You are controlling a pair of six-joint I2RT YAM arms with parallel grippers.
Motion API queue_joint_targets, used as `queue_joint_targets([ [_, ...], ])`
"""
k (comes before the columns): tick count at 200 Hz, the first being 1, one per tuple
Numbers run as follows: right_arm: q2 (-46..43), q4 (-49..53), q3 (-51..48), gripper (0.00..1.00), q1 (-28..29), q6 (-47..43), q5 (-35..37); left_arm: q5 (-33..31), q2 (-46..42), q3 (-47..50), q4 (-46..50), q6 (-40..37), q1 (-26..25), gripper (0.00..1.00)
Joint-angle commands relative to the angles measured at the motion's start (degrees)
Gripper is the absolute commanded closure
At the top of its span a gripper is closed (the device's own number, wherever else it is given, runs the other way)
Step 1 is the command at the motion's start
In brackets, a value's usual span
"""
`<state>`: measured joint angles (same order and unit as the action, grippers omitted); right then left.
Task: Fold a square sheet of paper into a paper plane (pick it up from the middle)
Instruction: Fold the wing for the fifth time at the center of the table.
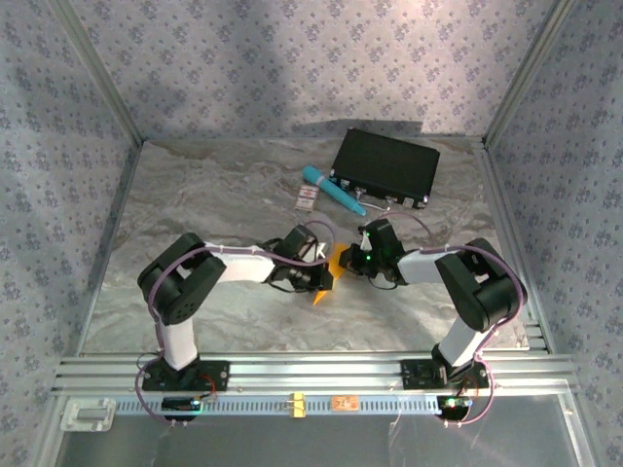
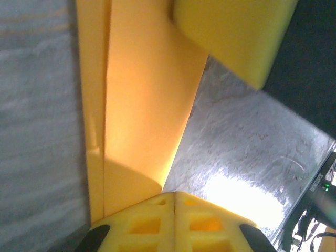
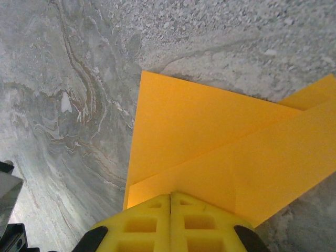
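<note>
The orange-yellow sheet of paper (image 1: 331,270) lies creased with folds in the middle of the table, between the two grippers. In the right wrist view the paper (image 3: 210,136) lies flat, one folded layer over another. My right gripper (image 3: 170,196) is shut, and its tips rest on the paper's near edge with nothing between the fingers. In the left wrist view the folded paper (image 2: 142,100) runs up the frame. My left gripper (image 2: 174,193) is shut with its tips at the paper's lower corner. A yellow finger of the right gripper (image 2: 231,31) presses on the paper's far end.
A black case (image 1: 385,167) lies at the back right. A teal pen (image 1: 333,191) and a small white-and-red card (image 1: 309,199) lie just in front of it. Metal frame posts and patterned walls enclose the marble table (image 1: 195,195).
</note>
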<state>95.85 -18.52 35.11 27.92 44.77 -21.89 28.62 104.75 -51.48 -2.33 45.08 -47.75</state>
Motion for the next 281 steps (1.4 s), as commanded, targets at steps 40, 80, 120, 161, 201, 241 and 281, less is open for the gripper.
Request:
queue_joint_targets([
  [40, 2.63, 5.42, -1.28, 0.97, -0.84, 0.12, 3.50, 0.97, -5.19, 7.91, 3.46, -0.54, -0.66, 0.94],
  [80, 2.58, 5.43, -1.32, 0.96, -0.92, 0.11, 3.48, 1.22, -7.76, 12.54, 2.64, -0.13, -0.98, 0.94],
  [120, 2.50, 5.45, -1.19, 0.96, -0.91, 0.18, 3.52, 1.96, -10.22, 14.72, 2.53, -0.38, -1.32, 0.94],
  [161, 2.27, 5.69, -1.14, 0.96, -0.90, 0.14, 3.60, -0.87, -17.72, 13.55, 4.09, -1.80, -1.23, 0.95],
  [201, 1.98, 5.59, -1.19, 0.96, -0.76, 0.12, 3.55, -1.29, -20.37, 8.75, 7.30, -5.79, 1.73, 0.95],
  [241, 2.26, 5.34, -0.96, 0.96, -0.53, 0.21, 3.14, -0.23, -13.53, 2.54, 4.76, -5.17, 4.39, 0.96],
  [281, 2.37, 5.60, -0.63, 0.96, -0.31, 0.15, 2.98, 0.86, -5.89, -3.94, 4.47, -5.35, 4.41, 0.98],
])
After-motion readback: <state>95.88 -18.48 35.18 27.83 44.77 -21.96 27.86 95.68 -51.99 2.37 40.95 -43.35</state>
